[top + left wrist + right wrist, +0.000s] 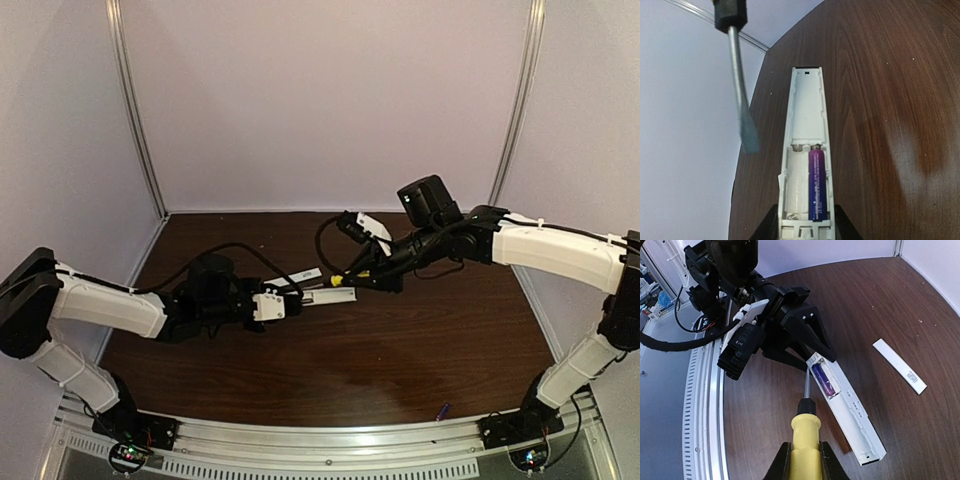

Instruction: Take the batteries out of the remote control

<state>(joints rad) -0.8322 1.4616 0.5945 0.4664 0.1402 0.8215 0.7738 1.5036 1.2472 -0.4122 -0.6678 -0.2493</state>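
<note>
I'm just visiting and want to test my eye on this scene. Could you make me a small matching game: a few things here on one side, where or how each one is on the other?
Things:
1. remote control
2. battery
3. screwdriver
4. cover strip

States:
A. lying flat on the table, apart from everything else
B. gripped by its yellow handle in the right gripper
C. seated in the open compartment, next to an empty slot
D. held at one end by the left gripper, its back open

Pairs: 1-D, 2-C, 3-B, 4-A
</note>
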